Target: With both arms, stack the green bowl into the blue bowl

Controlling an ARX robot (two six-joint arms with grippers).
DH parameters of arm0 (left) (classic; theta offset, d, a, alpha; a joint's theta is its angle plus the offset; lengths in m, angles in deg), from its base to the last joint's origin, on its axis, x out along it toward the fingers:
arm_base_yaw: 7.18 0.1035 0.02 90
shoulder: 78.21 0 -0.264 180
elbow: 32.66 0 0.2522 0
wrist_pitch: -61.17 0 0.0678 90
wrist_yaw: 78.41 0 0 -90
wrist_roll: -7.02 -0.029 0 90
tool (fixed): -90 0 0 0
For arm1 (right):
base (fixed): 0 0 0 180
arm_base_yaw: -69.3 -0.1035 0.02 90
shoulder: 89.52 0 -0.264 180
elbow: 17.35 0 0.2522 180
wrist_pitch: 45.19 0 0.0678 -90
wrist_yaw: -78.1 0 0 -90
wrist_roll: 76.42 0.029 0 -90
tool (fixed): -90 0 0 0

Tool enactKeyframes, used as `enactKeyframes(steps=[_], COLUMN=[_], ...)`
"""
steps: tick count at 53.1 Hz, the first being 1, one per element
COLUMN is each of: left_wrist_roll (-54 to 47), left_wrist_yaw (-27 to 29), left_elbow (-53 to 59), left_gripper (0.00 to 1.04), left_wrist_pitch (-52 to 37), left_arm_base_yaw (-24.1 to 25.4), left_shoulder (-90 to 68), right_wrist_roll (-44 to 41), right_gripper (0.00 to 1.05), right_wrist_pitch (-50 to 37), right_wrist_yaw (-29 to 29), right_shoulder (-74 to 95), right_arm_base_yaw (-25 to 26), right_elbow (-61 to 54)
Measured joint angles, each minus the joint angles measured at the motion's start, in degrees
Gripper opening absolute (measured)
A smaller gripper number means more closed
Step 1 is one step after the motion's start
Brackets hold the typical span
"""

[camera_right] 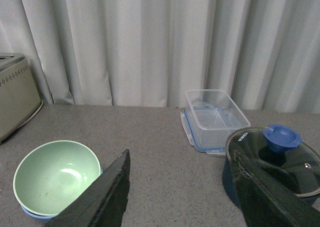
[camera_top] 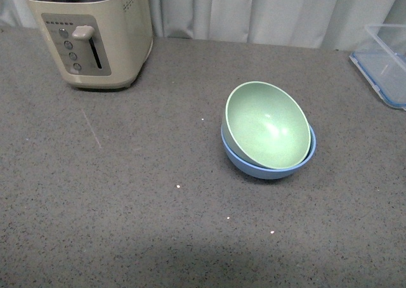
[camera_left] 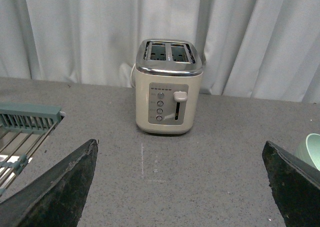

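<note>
The green bowl [camera_top: 268,124] sits tilted inside the blue bowl [camera_top: 266,168] on the grey counter, right of centre in the front view. No arm shows in that view. In the right wrist view the green bowl [camera_right: 56,176] lies beside one finger, with a sliver of the blue bowl [camera_right: 36,214] under it; my right gripper [camera_right: 182,197] is open and empty over bare counter. My left gripper [camera_left: 182,187] is open and empty, facing the toaster; only the green bowl's edge [camera_left: 310,149] shows by one finger.
A cream toaster [camera_top: 95,31] stands at the back left. A clear container with a blue rim [camera_top: 387,63] lies at the back right. The right wrist view shows a blue pot with a glass lid [camera_right: 275,162]. A dish rack [camera_left: 25,132] shows in the left wrist view.
</note>
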Motion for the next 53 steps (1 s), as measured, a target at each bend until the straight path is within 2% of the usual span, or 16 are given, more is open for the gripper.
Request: enactKeyframes(steps=[12,16,53], left_wrist_roll=[0.00,0.00,0.00], left_wrist_yaw=[0.00,0.00,0.00], left_elbow=[0.00,0.00,0.00], left_gripper=[0.98,0.98,0.98], left_wrist_pitch=[0.00,0.00,0.00], left_arm_base_yaw=[0.00,0.00,0.00], left_shoulder=[0.00,0.00,0.00], right_wrist_roll=[0.04,0.04,0.04], right_gripper=[0.98,0.95,0.96], right_wrist_pitch=[0.00,0.00,0.00], right_wrist_yaw=[0.02,0.02,0.02], right_shoulder=[0.00,0.00,0.00], right_arm_base_yaw=[0.00,0.00,0.00], right_elbow=[0.00,0.00,0.00])
